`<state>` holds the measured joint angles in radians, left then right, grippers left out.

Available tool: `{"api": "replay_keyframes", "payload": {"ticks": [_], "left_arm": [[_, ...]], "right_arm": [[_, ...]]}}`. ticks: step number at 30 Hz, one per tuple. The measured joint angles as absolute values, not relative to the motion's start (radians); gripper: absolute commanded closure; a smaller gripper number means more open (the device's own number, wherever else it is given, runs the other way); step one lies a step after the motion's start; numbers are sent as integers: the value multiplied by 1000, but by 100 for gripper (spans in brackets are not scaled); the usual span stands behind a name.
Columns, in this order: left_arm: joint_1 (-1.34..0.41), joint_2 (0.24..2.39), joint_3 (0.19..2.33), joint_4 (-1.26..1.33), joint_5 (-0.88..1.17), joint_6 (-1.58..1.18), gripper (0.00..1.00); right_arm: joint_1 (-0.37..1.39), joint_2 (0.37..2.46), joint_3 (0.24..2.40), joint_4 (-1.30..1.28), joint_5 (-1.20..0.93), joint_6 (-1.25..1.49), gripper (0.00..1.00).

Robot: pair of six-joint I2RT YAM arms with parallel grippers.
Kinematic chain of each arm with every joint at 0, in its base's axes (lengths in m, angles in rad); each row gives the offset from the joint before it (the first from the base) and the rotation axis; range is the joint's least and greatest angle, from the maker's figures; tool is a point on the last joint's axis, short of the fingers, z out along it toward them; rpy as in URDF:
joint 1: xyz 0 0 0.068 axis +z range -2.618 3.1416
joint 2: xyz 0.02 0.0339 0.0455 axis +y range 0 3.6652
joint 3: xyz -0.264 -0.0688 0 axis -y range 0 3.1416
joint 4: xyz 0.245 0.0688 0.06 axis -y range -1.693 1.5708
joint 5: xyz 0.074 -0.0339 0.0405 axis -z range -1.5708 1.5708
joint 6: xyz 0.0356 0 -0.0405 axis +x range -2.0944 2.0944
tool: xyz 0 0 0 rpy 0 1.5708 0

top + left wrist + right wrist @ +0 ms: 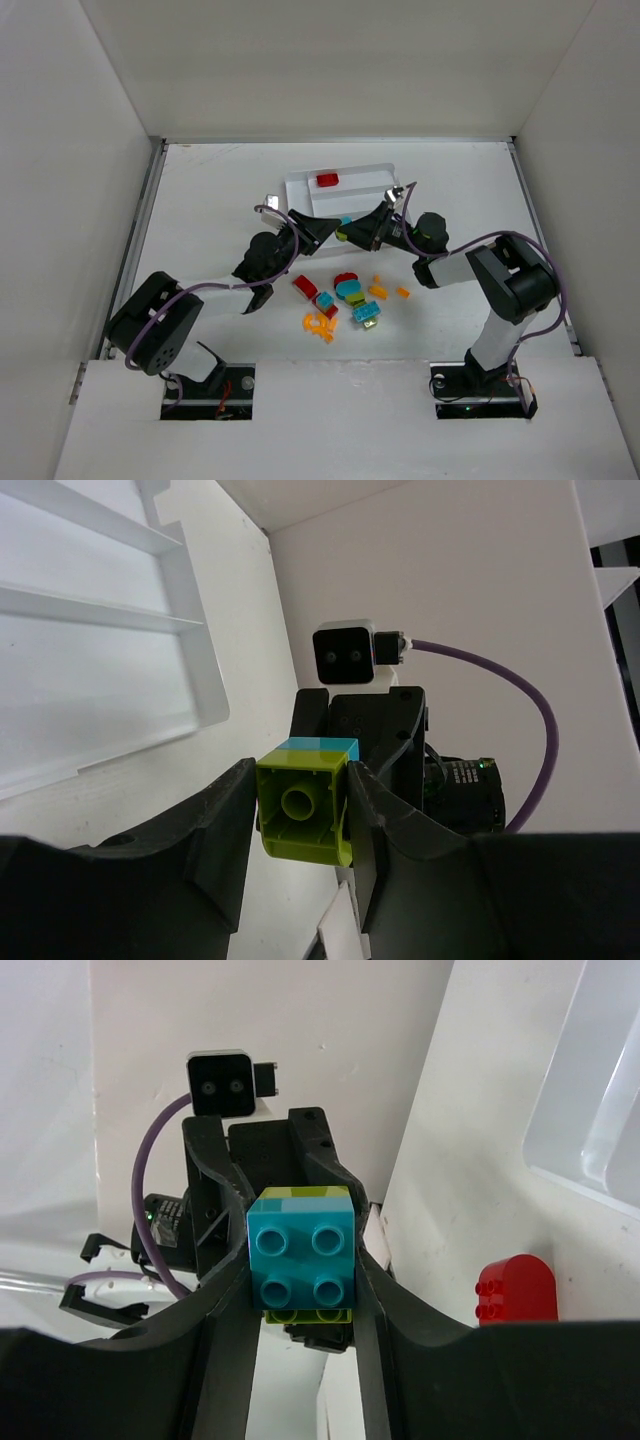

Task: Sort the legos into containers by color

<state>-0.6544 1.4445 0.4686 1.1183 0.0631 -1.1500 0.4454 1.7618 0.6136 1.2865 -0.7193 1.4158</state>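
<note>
A teal lego and a lime green lego are stuck together and hang in the air just in front of the white tray. In the top view this pair sits between both arms. My left gripper is shut on the lime green half, and my right gripper is shut on the teal half. One red lego lies in a far slot of the tray. The other legos, red, orange, teal and green, lie loose on the table nearer the arm bases.
A red lego lies on the table beside my right gripper. The tray's low walls are close on the left of the left wrist view. White walls enclose the table on three sides.
</note>
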Motion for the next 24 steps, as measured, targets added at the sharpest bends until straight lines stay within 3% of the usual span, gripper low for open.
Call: {"api": "replay_keyframes", "payload": {"ticks": [6, 9, 17, 24], "left_arm": [[-645, 1444, 463, 1146, 63, -1161, 86], [-634, 1437, 440, 1157, 62, -1163, 87], [-618, 1380, 376, 1145, 65, -1168, 87], [-623, 1325, 368, 1108, 76, -1165, 87]], "right_arm": [[447, 1762, 615, 1287, -727, 1420, 35], [447, 1762, 614, 1287, -731, 1420, 32], [445, 1762, 611, 1287, -731, 1422, 33], [445, 1767, 611, 1288, -730, 1421, 45]]}}
